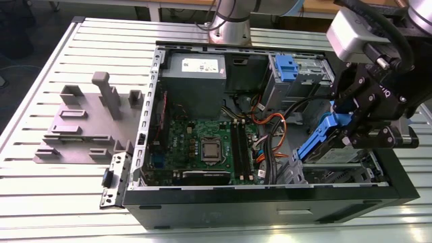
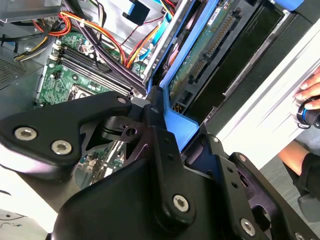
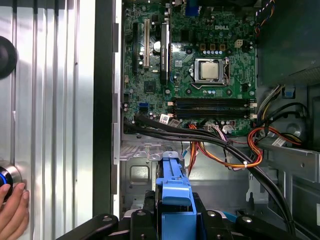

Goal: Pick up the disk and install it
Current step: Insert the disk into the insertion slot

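The disk (image 1: 316,144), a silver drive in a bright blue carrier, hangs steeply tilted over the bay at the near corner of the open computer case (image 1: 270,195), on the exterior view's right. My gripper (image 1: 345,132) is shut on it, black fingers clamping the blue frame. In the second wrist view the gripper (image 2: 167,137) pinches the end of the blue carrier, and the disk (image 2: 197,55) shows its green circuit board and connector. The first wrist view has the disk (image 3: 174,192) edge-on between the fingers, above the silver bay floor.
Inside the case lie the motherboard (image 1: 202,147), a grey power supply box (image 1: 196,76), a silver drive cage with a blue latch (image 1: 287,68), and orange and black cables (image 3: 225,150) near the bay. A grey fixture (image 1: 88,121) sits on the slatted table. A person's hand (image 3: 12,210) rests beside the case.
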Available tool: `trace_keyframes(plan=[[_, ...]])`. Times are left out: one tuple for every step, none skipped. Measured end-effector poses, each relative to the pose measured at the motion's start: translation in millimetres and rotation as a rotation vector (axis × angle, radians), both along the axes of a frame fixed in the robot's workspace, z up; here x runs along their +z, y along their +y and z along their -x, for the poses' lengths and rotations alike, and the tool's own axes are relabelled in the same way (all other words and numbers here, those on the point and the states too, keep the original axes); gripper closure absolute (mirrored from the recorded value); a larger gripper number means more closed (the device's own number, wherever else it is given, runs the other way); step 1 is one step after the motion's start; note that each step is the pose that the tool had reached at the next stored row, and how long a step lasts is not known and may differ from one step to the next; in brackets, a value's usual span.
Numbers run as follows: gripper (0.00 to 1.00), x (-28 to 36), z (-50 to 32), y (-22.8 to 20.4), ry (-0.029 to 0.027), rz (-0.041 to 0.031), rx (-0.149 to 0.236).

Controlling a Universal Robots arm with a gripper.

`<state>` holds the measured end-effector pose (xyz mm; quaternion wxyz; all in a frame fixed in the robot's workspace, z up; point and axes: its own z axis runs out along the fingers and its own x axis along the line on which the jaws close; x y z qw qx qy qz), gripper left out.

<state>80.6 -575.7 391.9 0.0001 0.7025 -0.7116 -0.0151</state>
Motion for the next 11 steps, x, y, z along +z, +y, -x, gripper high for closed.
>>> trace_keyframes(plan=[[0.64, -0.2, 0.0, 0.0, 0.0, 0.0, 0.0], [0.64, -0.4, 0.0, 0.0, 0.0, 0.0, 0.0], [0.64, -0.7, 0.0, 0.0, 0.0, -0.0001, 0.0], [0.64, -1.0, 0.0, 0.0, 0.0, 0.0, 0.0], [0.64, -1.2, 0.0, 0.0, 0.0, 0.0, 0.0], [0.64, -1.4, 0.0, 0.0, 0.0, 0.0001, 0.0], [0.64, -1.5, 0.0, 0.0, 0.0, 0.0001, 0.0], [0.64, -1.6, 0.2, 0.0, 0.0, 0.0001, 0.0], [0.64, -1.7, 0.4, 0.0, 0.0, 0.0001, 0.0], [0.64, -1.9, 0.5, 0.0, 0.0, 0.0, 0.0], [0.64, -2.0, 0.6, 0.0, 0.0, 0.0, 0.0]])
